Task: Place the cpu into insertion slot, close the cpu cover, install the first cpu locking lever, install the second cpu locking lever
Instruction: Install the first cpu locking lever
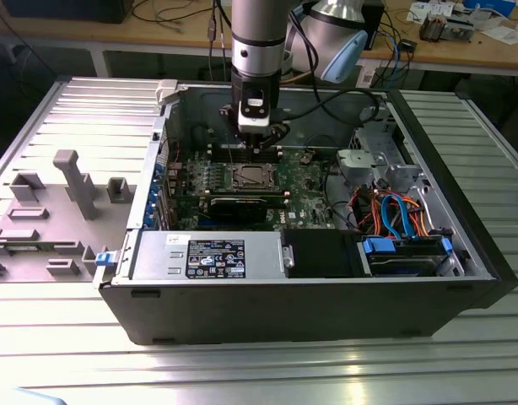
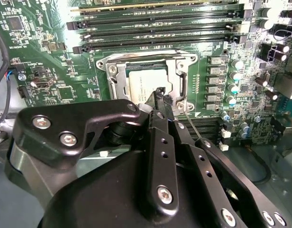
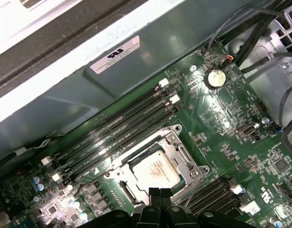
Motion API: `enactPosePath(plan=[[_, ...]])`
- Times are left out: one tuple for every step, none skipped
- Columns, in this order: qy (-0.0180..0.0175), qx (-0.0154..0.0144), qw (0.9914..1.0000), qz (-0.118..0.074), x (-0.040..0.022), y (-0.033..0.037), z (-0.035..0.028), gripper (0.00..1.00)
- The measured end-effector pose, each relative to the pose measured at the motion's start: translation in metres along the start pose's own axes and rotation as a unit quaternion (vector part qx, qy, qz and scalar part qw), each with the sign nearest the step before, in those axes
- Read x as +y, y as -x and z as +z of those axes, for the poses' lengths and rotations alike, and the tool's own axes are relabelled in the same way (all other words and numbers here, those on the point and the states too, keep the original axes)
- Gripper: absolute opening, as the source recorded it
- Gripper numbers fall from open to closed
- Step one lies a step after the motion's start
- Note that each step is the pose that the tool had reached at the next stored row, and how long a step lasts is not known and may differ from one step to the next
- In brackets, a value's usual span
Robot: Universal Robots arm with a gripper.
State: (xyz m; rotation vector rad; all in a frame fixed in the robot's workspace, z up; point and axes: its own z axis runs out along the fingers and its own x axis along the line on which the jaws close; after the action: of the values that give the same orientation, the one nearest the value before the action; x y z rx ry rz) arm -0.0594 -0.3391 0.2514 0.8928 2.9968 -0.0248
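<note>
The computer case [image 1: 310,304] lies open on the ribbed metal bench [image 1: 487,126], and the arm [image 1: 257,34] comes straight down into it from above. The gripper [image 1: 256,145] hangs low over the green motherboard [image 1: 305,198], just behind the insertion slot [image 1: 250,176] as the exterior view shows it. The cpu [image 3: 155,171] already sits in that slot, its silvery top facing up. The cpu cover [image 3: 178,145] lies flat over it, so the chip shows through the frame's square window in both wrist views. In the second wrist view the fingers [image 2: 159,95] are drawn together with no gap to be seen and nothing held between them. Their tips stand over the edge of the cpu [image 2: 141,84], at the side of the cover [image 2: 146,58] that faces the gripper's black body. Whether they touch the metal cannot be told. A thin lever rod [image 2: 192,127] runs slantwise just beside the fingers, and whether it is hooked down cannot be told either. The long black memory slots [image 3: 120,130] lie on the cover's far side, towards the case wall. In the exterior view the black graphics card [image 1: 246,203] lies in front of the slot and the power supply [image 1: 210,256] lies nearer still. The grey drive cage [image 1: 373,160] stands towards the exterior view's right.
</note>
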Motion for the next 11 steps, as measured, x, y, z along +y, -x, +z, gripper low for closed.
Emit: enactPosePath(plan=[[0.0001,0.0000,1.00000,-0.003,0.0000,0.0000,0.0000,0.11],[0.0001,-0.0001,0.99999,-0.005,0.0000,0.0000,0.0000,0.11],[0.0001,-0.0001,0.99998,-0.006,0.0000,0.0000,0.0000,0.11],[0.0001,-0.0001,0.99997,-0.008,0.0000,0.0000,0.0000,0.11],[0.0002,-0.0001,0.99994,-0.011,0.0000,0.0000,0.0000,0.11],[0.0003,-0.0001,0.99990,-0.014,0.0000,0.0000,0.0000,0.11],[0.0003,-0.0002,0.99986,-0.017,0.0000,0.0000,0.0000,0.11],[0.0003,-0.0002,0.99984,-0.018,0.0000,0.0000,0.0000,0.11],[0.0004,-0.0002,0.99981,-0.019,0.0000,0.0000,0.0000,0.11],[0.0004,-0.0002,0.99978,-0.021,0.0000,0.0000,0.0000,0.11],[0.0004,-0.0003,0.99975,-0.022,0.0000,0.0000,0.0000,0.11]])
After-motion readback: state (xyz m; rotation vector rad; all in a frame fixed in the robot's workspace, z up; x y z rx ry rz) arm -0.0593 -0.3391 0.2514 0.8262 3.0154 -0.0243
